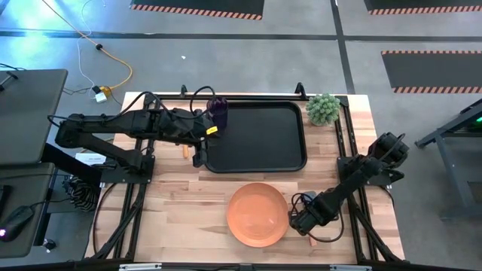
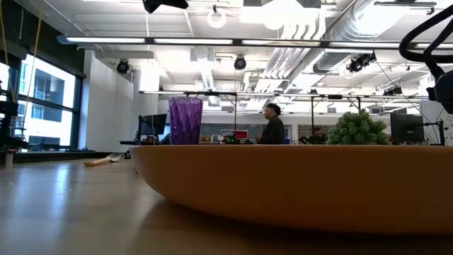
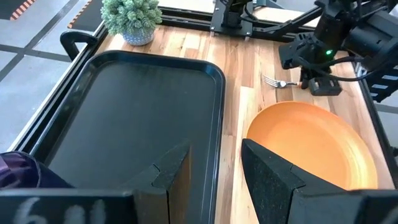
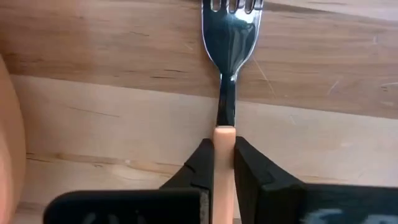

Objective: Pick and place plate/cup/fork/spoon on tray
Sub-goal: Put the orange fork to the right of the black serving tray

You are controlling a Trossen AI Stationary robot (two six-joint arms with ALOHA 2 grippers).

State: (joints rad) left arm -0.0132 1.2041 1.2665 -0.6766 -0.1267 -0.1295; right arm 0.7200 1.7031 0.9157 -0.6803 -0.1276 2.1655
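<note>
A: What colours did the bench [image 1: 188, 218] show?
B: Pale striped wood. The tray [image 1: 260, 139] was plain black, the plate [image 1: 257, 214] plain orange.
A: And the cup [image 1: 218, 110]?
B: Dark purple, see-through, with a faceted pattern. The fork [image 4: 227, 74] had silver tines and an orange handle.
A: Anything green?
B: A small plant [image 1: 324, 108], in what looked like a pale pot.

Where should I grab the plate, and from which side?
Take the plate by its raised rim, probably on the right edge, since the right gripper is beside it. The low view shows the rim curving up off the table, leaving room for a finger under it.
</note>
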